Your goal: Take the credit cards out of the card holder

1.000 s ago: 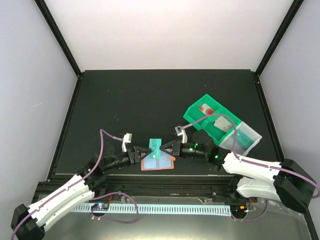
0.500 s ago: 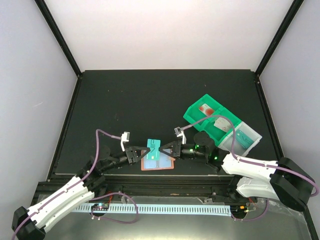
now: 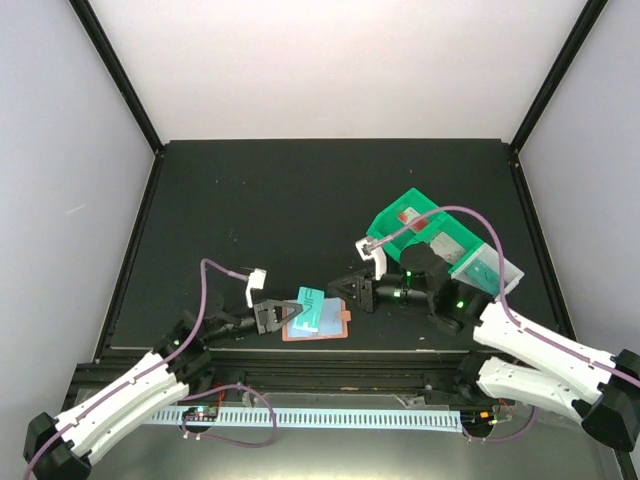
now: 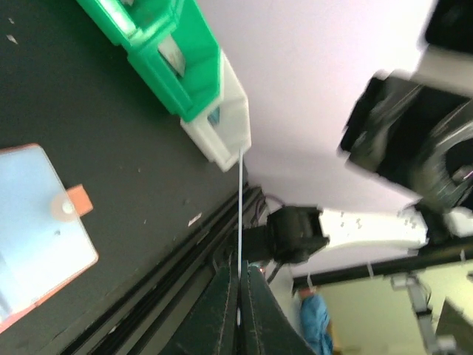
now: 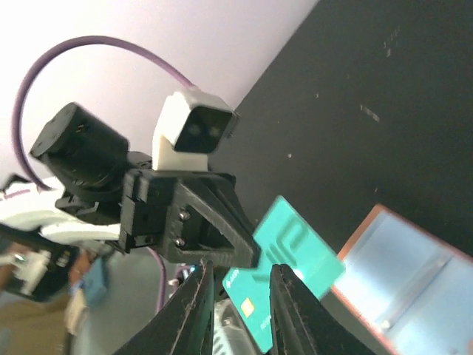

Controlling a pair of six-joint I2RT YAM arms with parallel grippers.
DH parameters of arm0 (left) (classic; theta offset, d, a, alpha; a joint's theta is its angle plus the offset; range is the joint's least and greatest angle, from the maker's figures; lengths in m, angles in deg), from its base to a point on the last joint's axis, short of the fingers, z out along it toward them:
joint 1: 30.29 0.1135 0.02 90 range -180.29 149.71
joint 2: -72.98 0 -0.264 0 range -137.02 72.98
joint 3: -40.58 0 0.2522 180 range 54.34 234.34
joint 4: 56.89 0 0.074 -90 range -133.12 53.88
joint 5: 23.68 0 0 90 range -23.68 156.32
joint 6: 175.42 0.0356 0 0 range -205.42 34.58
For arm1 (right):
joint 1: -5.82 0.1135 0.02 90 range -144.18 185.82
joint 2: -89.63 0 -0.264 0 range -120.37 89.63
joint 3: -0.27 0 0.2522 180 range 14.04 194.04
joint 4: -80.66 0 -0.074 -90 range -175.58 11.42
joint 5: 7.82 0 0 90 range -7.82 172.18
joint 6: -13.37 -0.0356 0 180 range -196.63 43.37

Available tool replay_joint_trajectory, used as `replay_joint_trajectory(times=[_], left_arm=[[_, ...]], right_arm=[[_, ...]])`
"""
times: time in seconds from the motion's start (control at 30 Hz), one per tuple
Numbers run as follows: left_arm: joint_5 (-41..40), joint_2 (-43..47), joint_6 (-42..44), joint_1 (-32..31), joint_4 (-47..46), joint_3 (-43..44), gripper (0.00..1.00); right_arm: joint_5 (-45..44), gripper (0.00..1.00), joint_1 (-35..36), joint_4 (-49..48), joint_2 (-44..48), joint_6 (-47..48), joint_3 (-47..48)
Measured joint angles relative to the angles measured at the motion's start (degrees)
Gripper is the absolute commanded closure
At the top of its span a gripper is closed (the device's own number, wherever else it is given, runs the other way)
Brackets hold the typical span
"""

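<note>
Top external view: the left gripper (image 3: 290, 313) sits in the lower middle of the frame with its jaws clamped on the left end of a teal credit card (image 3: 313, 311), which lies tilted over the open card holder (image 3: 322, 332). The card holder lies flat on the dark surface (image 3: 250, 200), its salmon-orange edge and small snap tab showing to the right of and below the card. Just right of the card and slightly higher, the right gripper (image 3: 342, 288) points toward it, apart from the card holder. A green bin (image 3: 405, 215) stands toward the right of the frame, beyond the right arm. In the left wrist view the two dark fingers press together on the card, seen edge-on as a thin pale line rising from between them, while the card holder's pale blue inner pockets fill the left edge of that frame. In the right wrist view the right jaws stand a little apart at the bottom of the frame with the card's lower corner seen in the gap; I cannot tell whether they touch it. No second card can be made out.
</note>
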Motion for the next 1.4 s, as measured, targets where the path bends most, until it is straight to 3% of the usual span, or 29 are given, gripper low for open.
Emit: replay_joint_trajectory(times=[0.27, 0.47, 1.1, 1.3, 1.4], left_arm=[[11.0, -7.5, 9.0, 0.0, 2.3, 2.5, 0.99], [16.4, -8.5, 13.8, 0.0, 4.0, 5.5, 0.98], [21.5, -8.0, 15.5, 0.0, 3.9, 5.6, 0.98], [21.7, -7.2, 15.6, -0.1, 3.8, 5.6, 0.98], [21.9, -7.2, 15.5, -0.1, 3.9, 5.6, 0.97]], right_arm=[[0.4, 0.78, -0.1, 19.8, -1.6, 18.2, 13.6], [4.2, 0.77, -0.1, 26.4, -6.3, 23.7, 15.3], [17.4, 0.77, -0.1, 23.1, -11.7, 23.9, 11.7], [19.0, 0.96, -0.1, 21.5, -12.0, 23.5, 11.6], [20.0, 0.99, -0.1, 20.5, -12.7, 23.0, 11.3]])
